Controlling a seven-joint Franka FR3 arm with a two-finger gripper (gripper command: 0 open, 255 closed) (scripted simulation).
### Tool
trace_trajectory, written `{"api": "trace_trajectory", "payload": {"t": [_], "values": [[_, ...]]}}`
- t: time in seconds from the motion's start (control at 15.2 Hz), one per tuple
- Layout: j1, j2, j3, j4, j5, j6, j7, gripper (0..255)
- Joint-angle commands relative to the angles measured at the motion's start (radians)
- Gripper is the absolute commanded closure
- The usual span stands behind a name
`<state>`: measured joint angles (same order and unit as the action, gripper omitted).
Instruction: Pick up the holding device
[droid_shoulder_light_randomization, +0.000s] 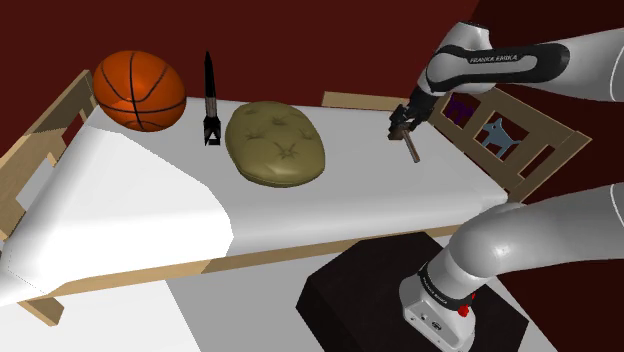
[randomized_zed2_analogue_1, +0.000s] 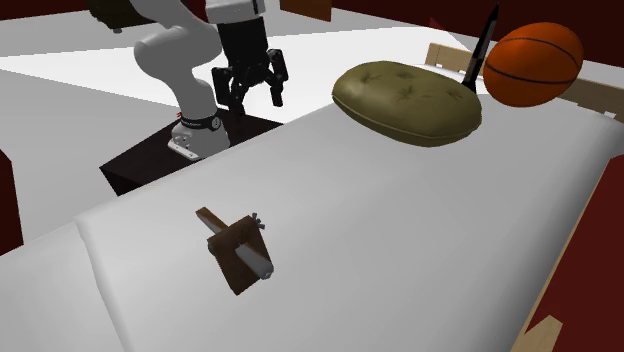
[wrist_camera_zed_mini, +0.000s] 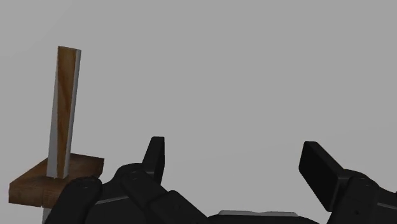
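Clamp of brown wood with a pale grey bar lies flat on the bed, on the bare white sheet at the end away from the other things. That spot suits the pick: the sheet around it is free, so nothing crowds the approach.

The olive cushion sits near the middle of the bed. The basketball and a slim black finned object stand beyond it, toward the far rail, all well apart from the clamp.

The hand hangs above the bed with its fingers spread wide and nothing between them. In the shoulder view the hand shows just over the clamp. In the wrist view the clamp lies outside the gap of the hand, next to one finger and not between the two.

I judge the step to be the approach, with the grasp not yet made. The wide opening makes sense for dropping over the wooden block, but the hand probably needs to shift sideways until the clamp sits between the fingers, then come down and close
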<state>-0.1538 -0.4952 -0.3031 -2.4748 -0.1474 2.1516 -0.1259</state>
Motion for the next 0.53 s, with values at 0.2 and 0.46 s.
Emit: {"api": "trace_trajectory", "payload": {"t": [0.2,0.46], "values": [[-0.016,0.141,-0.094,0.037,0.021,0.152,-0.071,0],[-0.014,0.263,-0.170,0.089,0.081,0.254,-0.147,0]]}}
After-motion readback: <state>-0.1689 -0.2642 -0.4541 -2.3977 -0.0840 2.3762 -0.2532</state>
